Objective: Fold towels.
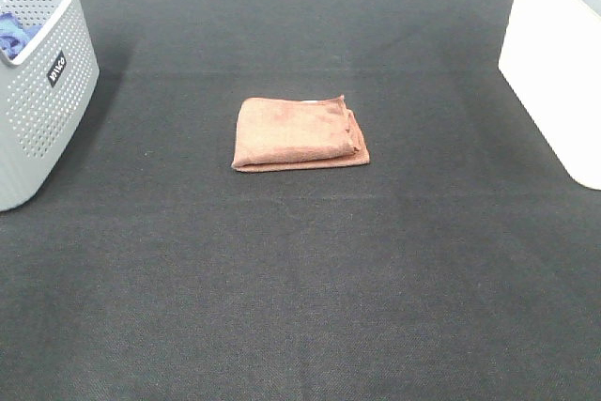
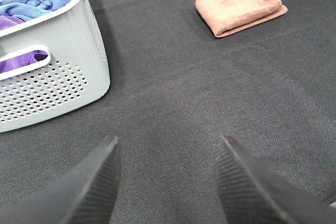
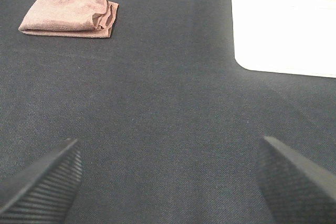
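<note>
A reddish-brown towel [image 1: 299, 134] lies folded into a small rectangle on the black table cover, near the middle. It also shows in the left wrist view [image 2: 239, 8] and in the right wrist view [image 3: 69, 13]. Neither arm shows in the exterior high view. My left gripper [image 2: 167, 153] is open and empty, high over bare cloth, well away from the towel. My right gripper [image 3: 168, 153] is open wide and empty, also far from the towel.
A grey perforated basket [image 1: 42, 91] stands at the left edge and holds blue and purple cloths [image 2: 29, 3]. A white container [image 1: 563, 72] stands at the right edge; it also shows in the right wrist view [image 3: 283, 24].
</note>
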